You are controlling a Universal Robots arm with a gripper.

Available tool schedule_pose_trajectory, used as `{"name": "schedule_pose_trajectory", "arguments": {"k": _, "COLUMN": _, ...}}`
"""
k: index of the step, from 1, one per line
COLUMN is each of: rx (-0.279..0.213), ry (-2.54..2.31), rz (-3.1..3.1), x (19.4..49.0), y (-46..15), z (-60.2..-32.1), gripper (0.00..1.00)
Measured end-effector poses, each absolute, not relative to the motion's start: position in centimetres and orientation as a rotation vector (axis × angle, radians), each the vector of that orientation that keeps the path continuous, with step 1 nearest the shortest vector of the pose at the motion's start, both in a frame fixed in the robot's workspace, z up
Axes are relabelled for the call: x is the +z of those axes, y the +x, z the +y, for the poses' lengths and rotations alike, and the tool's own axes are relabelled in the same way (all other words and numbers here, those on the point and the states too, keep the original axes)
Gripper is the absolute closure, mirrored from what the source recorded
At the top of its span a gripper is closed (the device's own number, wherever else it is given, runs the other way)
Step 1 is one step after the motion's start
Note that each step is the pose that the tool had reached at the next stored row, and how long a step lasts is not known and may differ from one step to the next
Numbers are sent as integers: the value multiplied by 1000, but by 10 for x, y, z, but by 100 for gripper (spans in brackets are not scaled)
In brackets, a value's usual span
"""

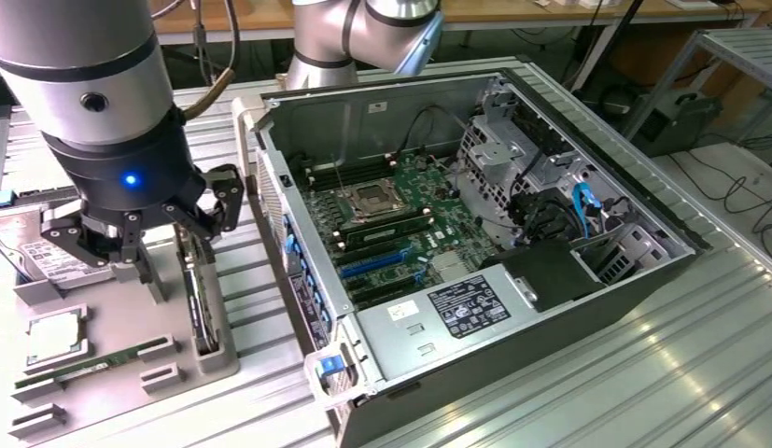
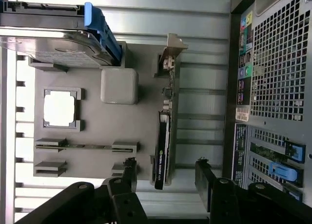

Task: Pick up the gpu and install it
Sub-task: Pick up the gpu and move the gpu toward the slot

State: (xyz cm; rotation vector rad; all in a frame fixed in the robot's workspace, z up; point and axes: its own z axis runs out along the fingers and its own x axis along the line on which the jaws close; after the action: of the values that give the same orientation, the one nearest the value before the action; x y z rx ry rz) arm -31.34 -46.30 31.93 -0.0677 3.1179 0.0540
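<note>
Gpu (image 1: 202, 299) on edge in slot of grey tray (image 1: 217, 366) on bench (image 1: 610, 373), 9 o'clock of open computer case (image 1: 360, 121) in exterior view. Same tray: hard drive (image 1: 37, 254), cpu (image 1: 56, 338), memory stick (image 1: 93, 364). Jaws released, spread above gpu.

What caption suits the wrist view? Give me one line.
Open pincer lined up over the gpu, standing on edge in its grey holder.

Arm (image 1: 75, 65): silver-grey round shell w/ a dark band & small round black cap; lower section matte black w/ lit blue LED (image 1: 129, 178). Black cable (image 1: 230, 56) alongside. Tool (image 1: 143, 250): black, angular linkage fingers (image 2: 127, 177) w/ round pivot bolts
</note>
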Motion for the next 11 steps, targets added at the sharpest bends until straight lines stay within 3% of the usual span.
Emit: {"name": "schedule_pose_trajectory", "arguments": {"k": 11, "rx": 53, "ry": -68, "rz": 3118, "x": 302, "y": -313, "z": -464, "gripper": 40}}
